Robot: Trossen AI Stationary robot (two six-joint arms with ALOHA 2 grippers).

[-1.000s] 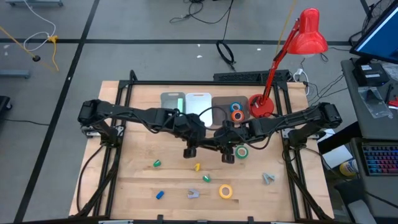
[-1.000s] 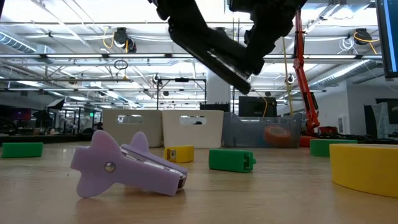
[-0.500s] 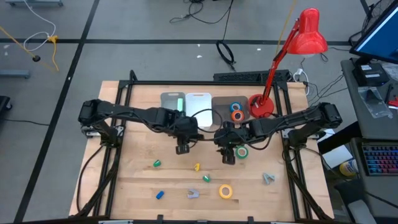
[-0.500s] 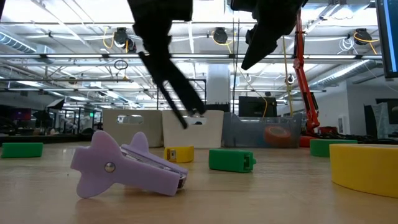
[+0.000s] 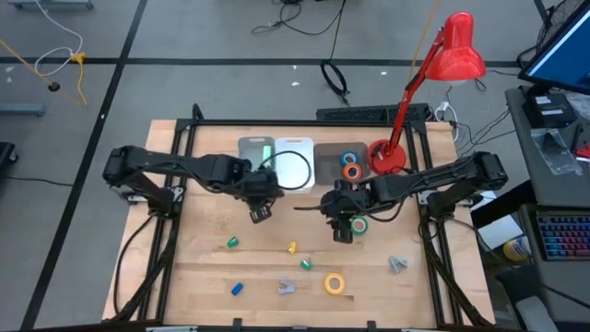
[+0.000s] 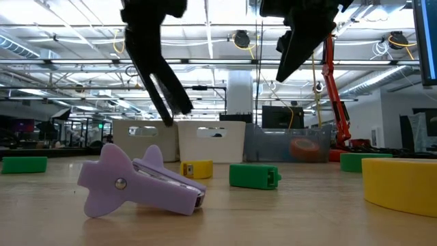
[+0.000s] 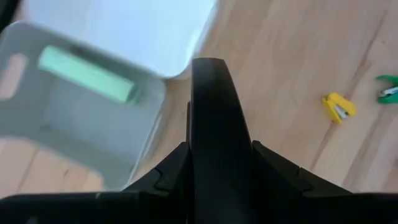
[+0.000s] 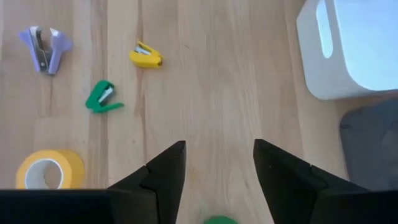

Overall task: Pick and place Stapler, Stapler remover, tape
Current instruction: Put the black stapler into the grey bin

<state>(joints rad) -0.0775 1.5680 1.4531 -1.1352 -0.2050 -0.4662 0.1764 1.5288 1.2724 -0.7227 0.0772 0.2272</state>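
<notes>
My left gripper is closed on a black stapler and hovers over bare wood just in front of the grey bin, which holds a green stapler. My right gripper is open above the table. The green tape roll lies flat right beside it, and its edge shows below the fingers. The yellow tape roll lies flat near the front edge. Blue and orange rolls sit in the dark bin. A purple staple remover lies on its side near the front.
A white bin stands between the two other bins along the far side, and a red desk lamp is at the far right. Small yellow, green and blue mini staplers and a second remover lie scattered.
My left gripper has drawn back from the table's middle, beside the right gripper, toward the left and slightly toward the far edge, and its fingers have swung round as it went. Nothing on the table has moved.
</notes>
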